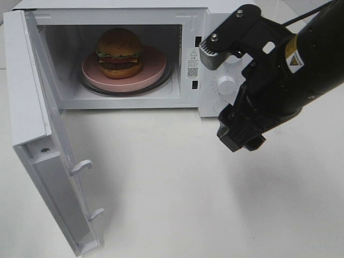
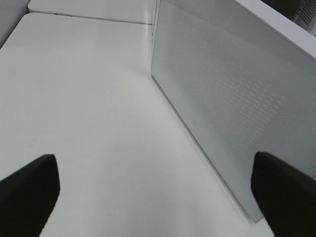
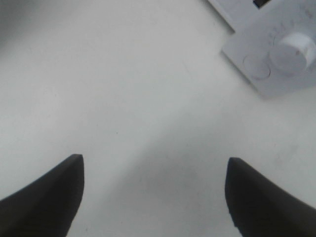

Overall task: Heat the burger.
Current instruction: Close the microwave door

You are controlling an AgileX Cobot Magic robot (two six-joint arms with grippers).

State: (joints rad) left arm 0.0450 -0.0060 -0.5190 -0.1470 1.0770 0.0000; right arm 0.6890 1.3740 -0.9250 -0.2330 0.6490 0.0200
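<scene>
Burger sits on pink plate inside microwave, door swung wide open.

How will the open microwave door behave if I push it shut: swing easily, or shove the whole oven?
The door looks like a thin, stiff panel hinged at the microwave's left edge, so it probably swings lightly. Its latch hooks likely need a firmer final press, which may slide the microwave on the smooth table.
</scene>
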